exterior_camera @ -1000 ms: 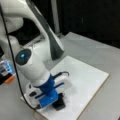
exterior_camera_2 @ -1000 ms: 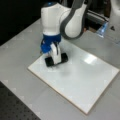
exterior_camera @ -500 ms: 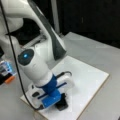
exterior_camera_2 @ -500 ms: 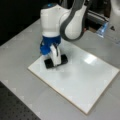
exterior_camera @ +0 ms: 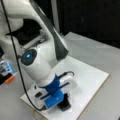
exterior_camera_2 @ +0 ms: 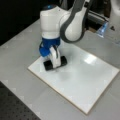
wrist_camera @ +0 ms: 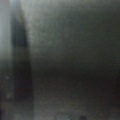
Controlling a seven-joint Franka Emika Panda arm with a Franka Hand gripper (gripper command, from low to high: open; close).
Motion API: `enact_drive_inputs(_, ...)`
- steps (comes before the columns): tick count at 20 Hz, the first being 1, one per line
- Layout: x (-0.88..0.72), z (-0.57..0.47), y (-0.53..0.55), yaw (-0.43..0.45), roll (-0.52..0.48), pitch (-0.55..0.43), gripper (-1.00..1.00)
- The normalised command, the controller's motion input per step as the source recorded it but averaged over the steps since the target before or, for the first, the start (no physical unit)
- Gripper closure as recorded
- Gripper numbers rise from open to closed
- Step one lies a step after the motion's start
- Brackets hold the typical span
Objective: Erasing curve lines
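Looking at a front view, I see my gripper [exterior_camera: 62,101] low over the white board [exterior_camera: 92,80], near the board's corner at the view's bottom. A black eraser block [exterior_camera: 64,104] sits under it, resting on the board surface. The blue part of the hand covers the fingers, so from this side I cannot tell how the jaws stand. A black cable [exterior_camera: 15,55] runs down past the arm at the view's left. The board lies on a grey table [exterior_camera: 100,52].

In a front view from the opposite side, the gripper [exterior_camera_2: 53,62] stands upright at the board's [exterior_camera_2: 85,75] corner toward the view's left, and one white finger [exterior_camera_2: 55,58] lies against the eraser block [exterior_camera_2: 55,63], which it appears to be clamped on; the block touches the board. I cannot find the curve lines in either front view: the bare board looks plain white, and any mark near the block would be hidden by the hand.

My wrist view gives only a dark grey blur, nothing I can name.
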Motion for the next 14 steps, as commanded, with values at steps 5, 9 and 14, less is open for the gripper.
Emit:
enact_drive_inputs(5,0.80,-0.55,-0.17,-0.065,0.314,0.144,1.00)
enact_drive_inputs(9,0.83,-0.57,-0.15,-0.064,0.346,0.148,1.00)
enact_drive_inputs(14,0.83,-0.60,-0.16,-0.101,0.353,0.150,1.00)
